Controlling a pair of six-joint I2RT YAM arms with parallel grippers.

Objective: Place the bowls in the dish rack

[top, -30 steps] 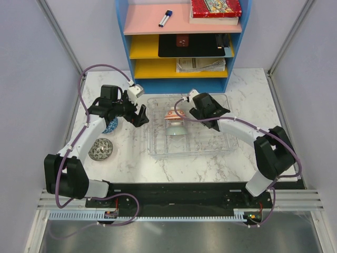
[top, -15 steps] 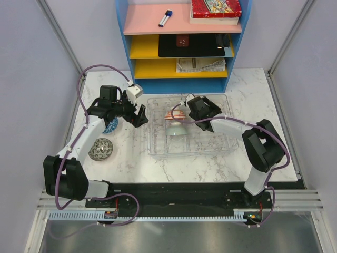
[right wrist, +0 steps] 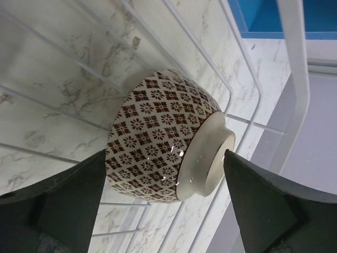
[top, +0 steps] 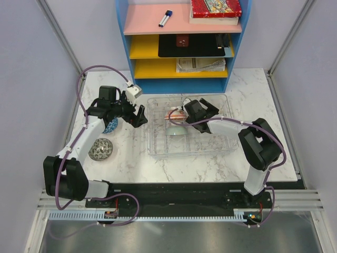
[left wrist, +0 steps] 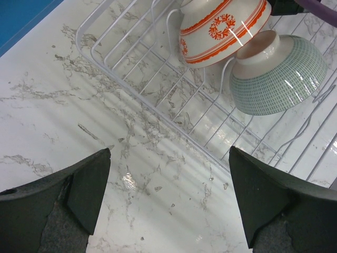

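Bowls not yet loaded, the speckled bowl [top: 100, 149] and blue bowl [top: 110, 126], sit on the tabletop [top: 131, 158] at left, near the left gripper [top: 140, 116], which is spread and empty. In the clear dish rack [top: 210, 141], the orange-red bowl [left wrist: 221, 29] and grey-green bowl [left wrist: 279, 74] lean tipped against the ribs, likely to drain. The right gripper [right wrist: 166, 155] has just let go of a brown-patterned bowl [right wrist: 152, 132], which now stands tipped in the rack between its open fingers.
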